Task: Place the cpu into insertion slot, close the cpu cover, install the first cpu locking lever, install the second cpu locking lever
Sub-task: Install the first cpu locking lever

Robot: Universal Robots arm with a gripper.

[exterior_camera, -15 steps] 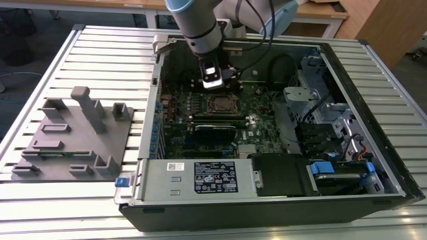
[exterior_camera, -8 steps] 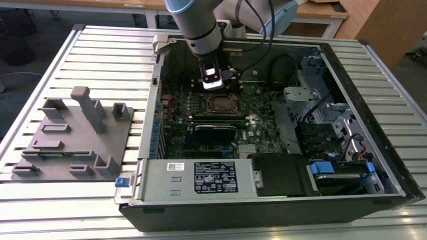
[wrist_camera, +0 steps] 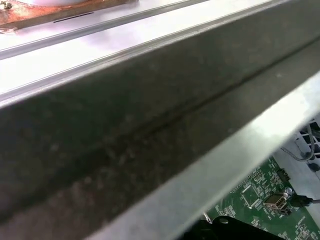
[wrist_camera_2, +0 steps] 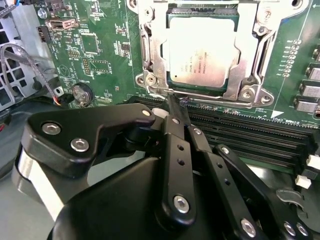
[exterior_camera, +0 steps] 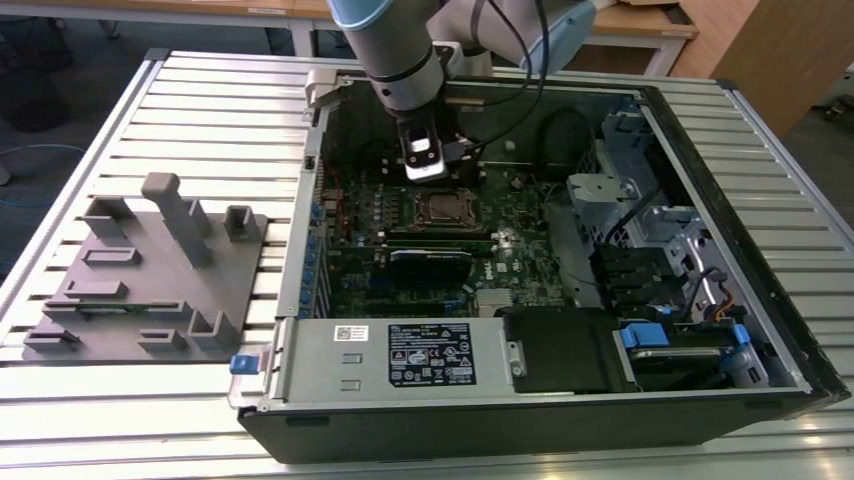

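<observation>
The cpu [wrist_camera_2: 202, 55] lies flat in the insertion slot [wrist_camera_2: 248, 93] on the green board, its dull silver top showing through the window of the cpu cover [wrist_camera_2: 154, 62], which lies closed over it. My gripper [wrist_camera_2: 175, 102] is shut with nothing between its black fingers [wrist_camera_2: 176, 150]. Its tip rests right at the socket's edge on the side of the memory slots. In the exterior view the gripper [exterior_camera: 430, 178] hangs inside the open computer case just behind the cpu [exterior_camera: 442, 208]. Thin lever wires run along the socket's sides; I cannot tell whether they are latched.
Long black memory slots [wrist_camera_2: 250, 137] run beside the socket. A coin battery [wrist_camera_2: 82, 93] and loose cables [wrist_camera_2: 30, 65] sit near it. The case wall [wrist_camera: 125, 140] is close to the wrist. A grey fixture [exterior_camera: 147, 270] stands at the exterior view's left, drive cages [exterior_camera: 654, 240] at its right.
</observation>
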